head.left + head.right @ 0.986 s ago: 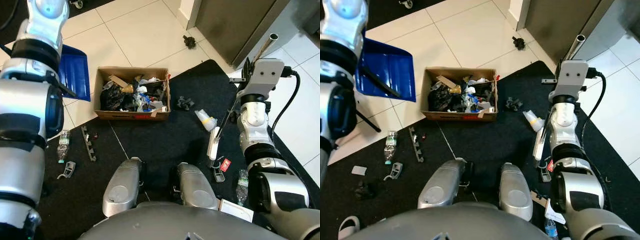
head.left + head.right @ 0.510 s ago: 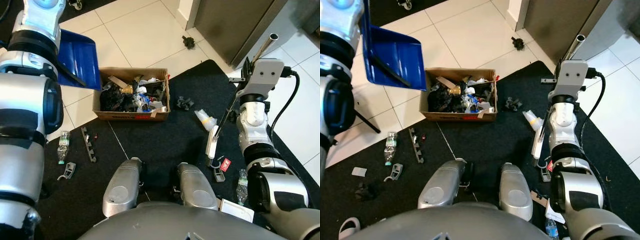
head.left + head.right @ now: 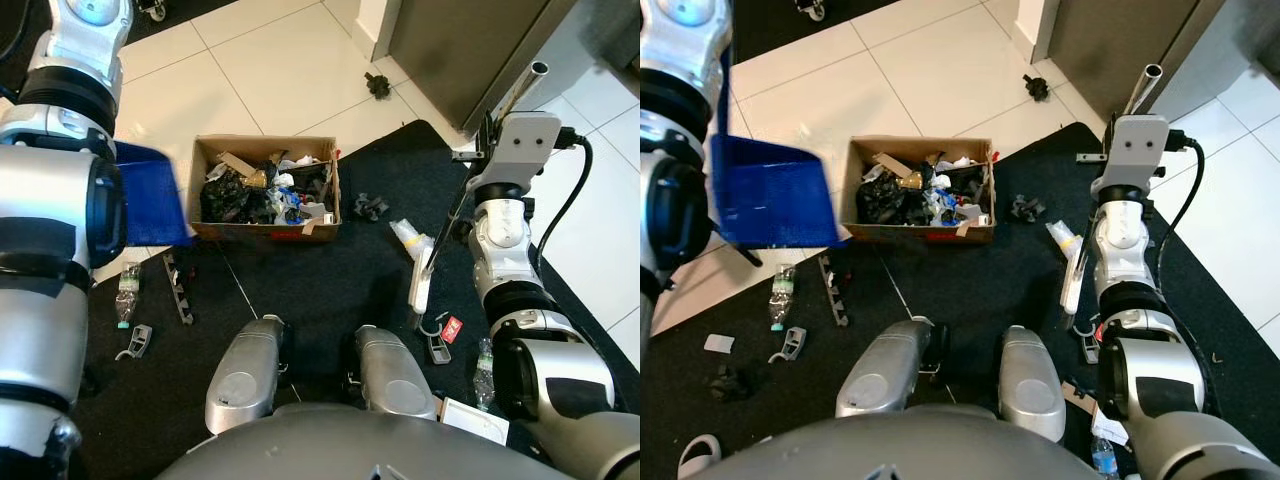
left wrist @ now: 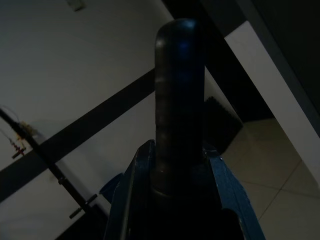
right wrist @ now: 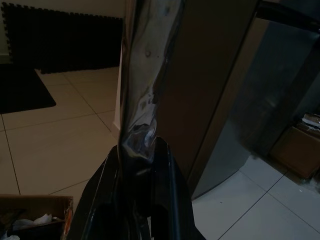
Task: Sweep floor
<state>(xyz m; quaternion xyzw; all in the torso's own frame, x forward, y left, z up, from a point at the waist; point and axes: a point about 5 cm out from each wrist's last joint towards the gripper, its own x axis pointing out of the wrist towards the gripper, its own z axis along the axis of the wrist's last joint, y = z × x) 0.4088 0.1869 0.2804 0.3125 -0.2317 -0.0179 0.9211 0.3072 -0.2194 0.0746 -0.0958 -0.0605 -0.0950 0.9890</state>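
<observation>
My left gripper (image 4: 177, 156) is shut on the dark blue handle (image 4: 179, 90) of a blue dustpan (image 3: 770, 193), which hangs tilted just left of an open cardboard box (image 3: 300, 229) full of rubbish. Shut on the shiny metal pole (image 5: 145, 75) of a broom is my right gripper (image 5: 137, 150). The pole (image 3: 520, 92) slants down past my right arm to a white head (image 3: 421, 284) resting on the black mat (image 3: 330, 270). Litter lies around: a plastic cup (image 3: 406, 232), a grey lump (image 3: 370, 207), a black lump (image 3: 378, 83) and a bottle (image 3: 125, 291).
A dark cabinet (image 3: 460, 40) stands at the back right, with white tiles (image 3: 270, 60) behind the box. My two knees (image 3: 250, 370) are at the front. A black strip (image 3: 177, 285), a grey clip (image 3: 137, 340) and a red scrap (image 3: 451, 328) lie on the mat.
The dustpan has swung down from beside the box's far left corner to hang lower by its near left corner. The right arm and broom have shifted slightly up and left.
</observation>
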